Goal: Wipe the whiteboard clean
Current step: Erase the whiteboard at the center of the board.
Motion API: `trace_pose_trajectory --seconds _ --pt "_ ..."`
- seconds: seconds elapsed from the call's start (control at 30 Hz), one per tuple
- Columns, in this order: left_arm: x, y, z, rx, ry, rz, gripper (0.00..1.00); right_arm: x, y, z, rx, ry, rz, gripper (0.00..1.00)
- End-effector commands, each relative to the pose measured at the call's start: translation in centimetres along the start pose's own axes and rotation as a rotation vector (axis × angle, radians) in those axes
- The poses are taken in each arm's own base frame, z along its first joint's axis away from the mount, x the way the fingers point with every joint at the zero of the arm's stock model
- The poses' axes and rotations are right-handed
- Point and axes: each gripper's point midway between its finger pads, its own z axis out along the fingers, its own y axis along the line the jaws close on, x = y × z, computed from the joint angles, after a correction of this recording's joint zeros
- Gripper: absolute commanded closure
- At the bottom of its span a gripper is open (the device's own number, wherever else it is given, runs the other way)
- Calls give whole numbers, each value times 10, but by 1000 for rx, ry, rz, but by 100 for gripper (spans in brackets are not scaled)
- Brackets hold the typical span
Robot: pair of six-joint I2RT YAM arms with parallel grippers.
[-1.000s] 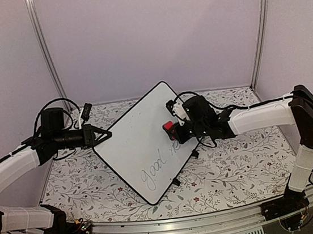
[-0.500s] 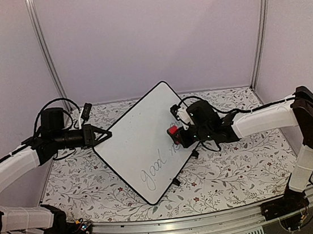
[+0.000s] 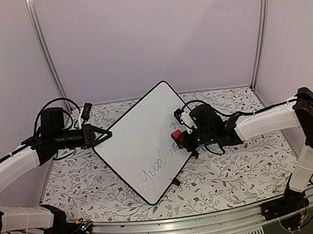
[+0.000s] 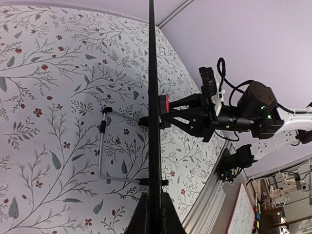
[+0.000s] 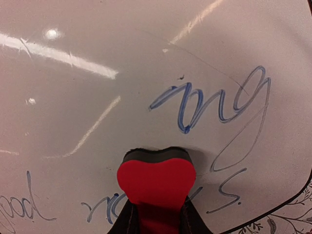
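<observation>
Currently whiteboard sits mid-table, turned diagonally, its back propped on a wire stand. Handwriting runs along the board's near right edge. Right gripper clenched on red eraser, pad pressed to the board's right side among the writing. Left gripper clamped on the board's left edge

The whiteboard is white with a black frame and blue writing. On it is a red eraser. Under it the cloth shows grey leaves and red flowers.
</observation>
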Motion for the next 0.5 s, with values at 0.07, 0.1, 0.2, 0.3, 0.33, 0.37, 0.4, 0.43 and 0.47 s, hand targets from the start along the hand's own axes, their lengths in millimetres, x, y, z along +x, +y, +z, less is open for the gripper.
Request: trace_pose_trajectory --seconds 0.07,0.1,0.2,0.3,0.33,0.37,0.4,0.43,0.47 --pt "5 -13 1 70 21 60 100 28 -12 3 47 114 -2 100" --pt "5 -13 1 70 22 59 100 22 -12 4 50 105 -7 100" --pt "5 -12 1 69 21 60 100 -2 -8 5 47 65 -13 100" --pt "5 -12 1 69 20 62 100 -26 -6 8 46 34 -18 100" --pt "5 -13 1 69 20 63 100 -32 -6 9 48 26 -24 100" --pt "5 -13 0 70 19 63 100 -39 -5 10 47 19 -28 100" --pt "5 -13 0 69 19 63 100 -46 -5 10 46 10 -32 100" --pt "4 -13 0 70 17 65 100 -52 -4 11 46 3 -38 100" --pt "5 -14 0 71 18 65 100 -58 -4 12 48 -4 -40 100"
